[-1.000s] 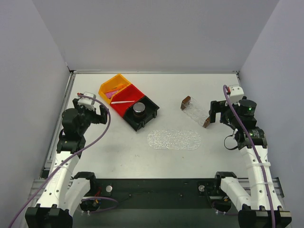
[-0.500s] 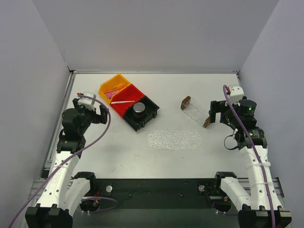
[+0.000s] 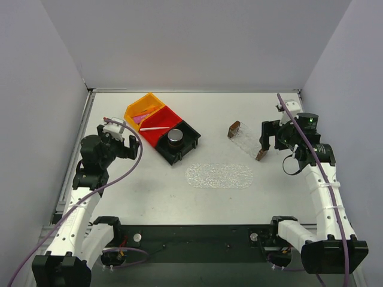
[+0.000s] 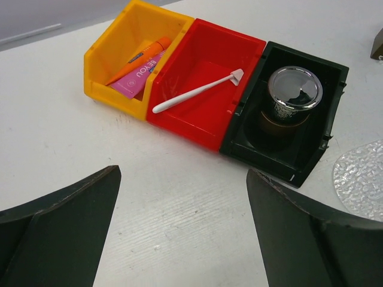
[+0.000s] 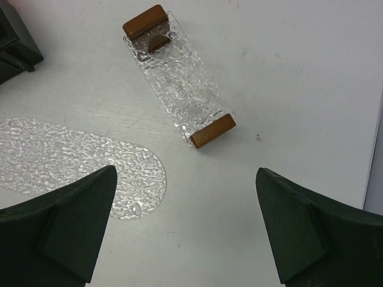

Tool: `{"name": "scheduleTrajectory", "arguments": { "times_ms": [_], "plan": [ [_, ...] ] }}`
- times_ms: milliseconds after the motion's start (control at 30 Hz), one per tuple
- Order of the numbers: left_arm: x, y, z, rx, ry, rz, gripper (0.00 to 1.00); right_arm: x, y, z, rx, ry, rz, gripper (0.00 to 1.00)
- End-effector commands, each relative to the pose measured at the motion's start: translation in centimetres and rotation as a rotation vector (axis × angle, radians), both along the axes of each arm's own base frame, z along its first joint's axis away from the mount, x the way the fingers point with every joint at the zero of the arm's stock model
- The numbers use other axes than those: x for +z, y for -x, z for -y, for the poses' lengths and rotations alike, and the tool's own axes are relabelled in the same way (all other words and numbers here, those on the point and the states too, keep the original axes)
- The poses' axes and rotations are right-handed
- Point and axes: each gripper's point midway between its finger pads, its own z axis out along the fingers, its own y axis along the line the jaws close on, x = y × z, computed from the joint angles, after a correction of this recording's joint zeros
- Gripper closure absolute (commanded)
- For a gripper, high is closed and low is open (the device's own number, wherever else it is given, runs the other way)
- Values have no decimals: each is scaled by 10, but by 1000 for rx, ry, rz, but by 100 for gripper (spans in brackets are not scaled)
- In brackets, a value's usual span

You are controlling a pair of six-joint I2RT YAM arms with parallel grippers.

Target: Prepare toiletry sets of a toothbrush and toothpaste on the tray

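Note:
The white toothbrush point(image 3: 154, 128) point(image 4: 197, 91) lies slanted in the red bin point(image 4: 206, 89). An orange toothpaste point(image 4: 139, 52) and a pink toothpaste point(image 4: 140, 75) lie together in the yellow bin point(image 3: 142, 110). The clear bumpy tray point(image 3: 219, 176) point(image 5: 72, 161) lies flat on the table's middle with nothing on it. My left gripper point(image 3: 118, 143) point(image 4: 182, 173) hovers open over bare table, left of the bins. To the right of the tray, my right gripper point(image 3: 270, 139) point(image 5: 185, 172) is open above bare table, holding nothing.
A black bin point(image 3: 179, 142) point(image 4: 287, 119) with a shiny metal cup point(image 4: 293, 89) adjoins the red bin. A clear rack with brown ends point(image 3: 246, 141) point(image 5: 178, 101) lies slanted just left of my right gripper. Grey walls enclose the table on three sides.
My right arm has shifted a little toward the far side and toward the rack. My left wrist has shifted slightly. No object has moved.

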Motion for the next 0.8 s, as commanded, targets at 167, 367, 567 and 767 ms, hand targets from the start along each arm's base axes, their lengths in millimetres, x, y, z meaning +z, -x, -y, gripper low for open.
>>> {"name": "scheduleTrajectory", "arguments": {
  "times_ms": [167, 367, 567, 767],
  "plan": [
    [19, 1, 8, -59, -7, 46, 3, 10, -17, 5, 83, 110, -89, 5],
    [18, 2, 9, -65, -13, 49, 3, -20, -33, 4, 197, 247, -206, 3],
    [17, 1, 8, -63, -18, 49, 3, -50, -50, 0, 308, 294, -290, 0],
    [13, 0, 7, -62, -25, 39, 2, -69, -67, -5, 419, 312, -356, 0]
  ]
}}
